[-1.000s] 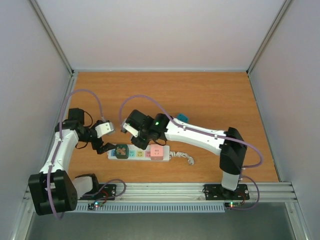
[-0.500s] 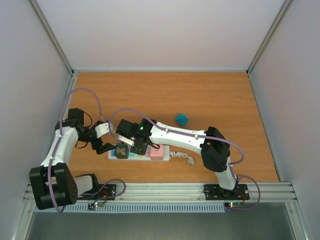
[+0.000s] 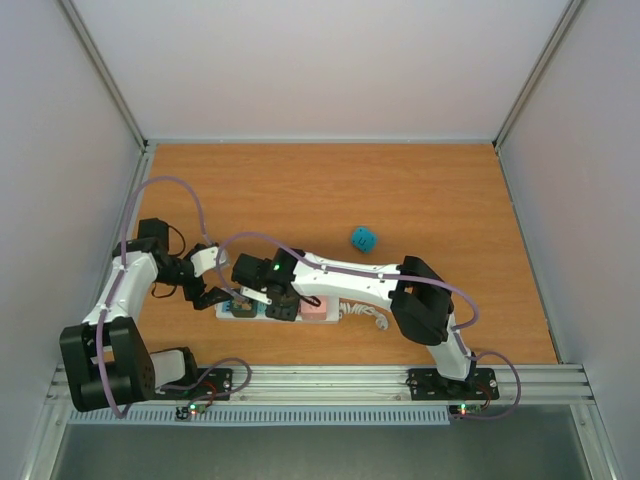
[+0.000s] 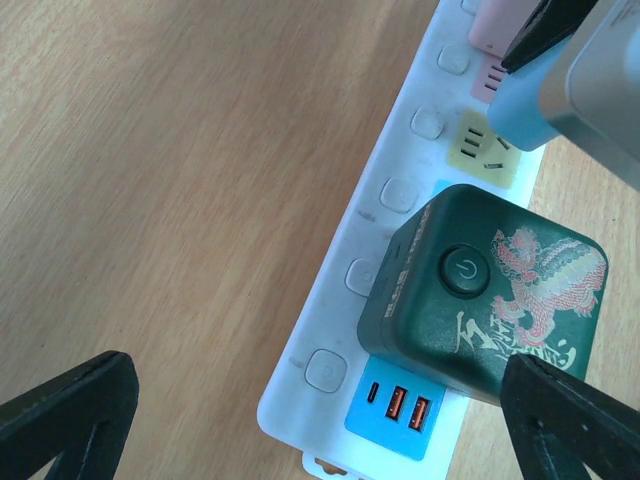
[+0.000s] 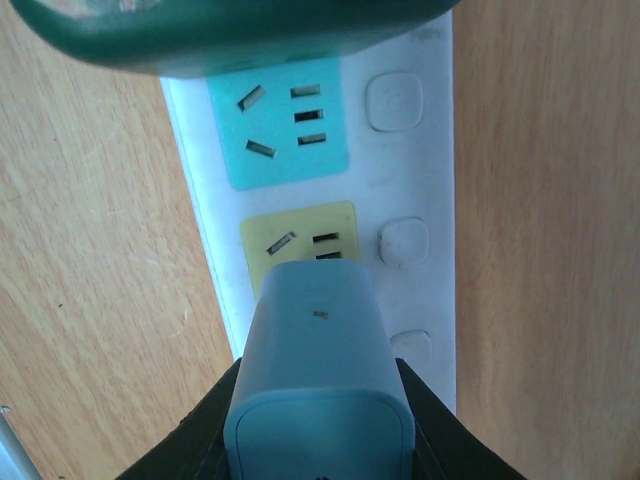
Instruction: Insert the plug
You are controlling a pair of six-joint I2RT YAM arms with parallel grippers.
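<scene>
Having swung left: right pincer (image 3: 279, 301), plug (image 5: 318, 370) over strip (image 5: 416, 170).

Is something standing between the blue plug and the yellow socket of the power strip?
Nothing visible does. The right pincer holds the blue plug over the yellow socket; the dark green charger sits beyond the teal socket.

From above, the right arm (image 3: 340, 278) covers the middle of the power strip (image 3: 318, 310); the prongs of the blue plug (image 5: 318, 370) are hidden beneath its body
</scene>
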